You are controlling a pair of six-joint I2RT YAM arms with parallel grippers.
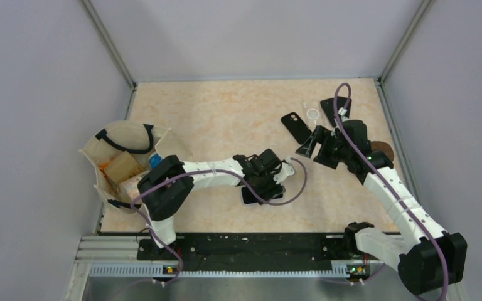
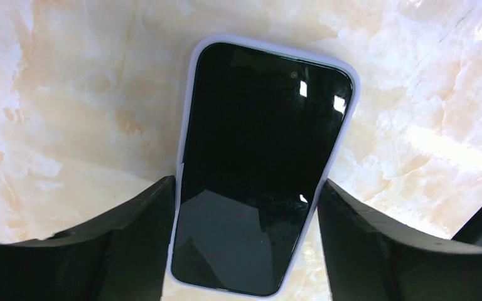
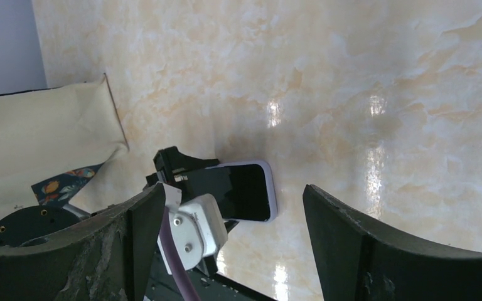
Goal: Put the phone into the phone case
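Observation:
The phone [image 2: 260, 157] lies screen up on the marbled table, seated in a pale lavender phone case [image 2: 190, 113] whose rim shows all round it. My left gripper [image 2: 248, 182] straddles its near end, with both black fingertips [image 2: 157, 207] pressed against the case's long sides. From above, the phone [image 1: 253, 196] pokes out under the left gripper [image 1: 262, 183] near the table's middle. My right gripper [image 1: 314, 149] hovers open and empty at the right. Its wrist view looks past its fingers [image 3: 345, 232] at the phone [image 3: 245, 191].
A black phone-shaped case [image 1: 296, 127], another black piece [image 1: 331, 105] and a small white ring [image 1: 313, 114] lie at the back right. A brown object [image 1: 384, 150] sits by the right arm. A cream tote bag [image 1: 122, 164] with items stands at the left edge.

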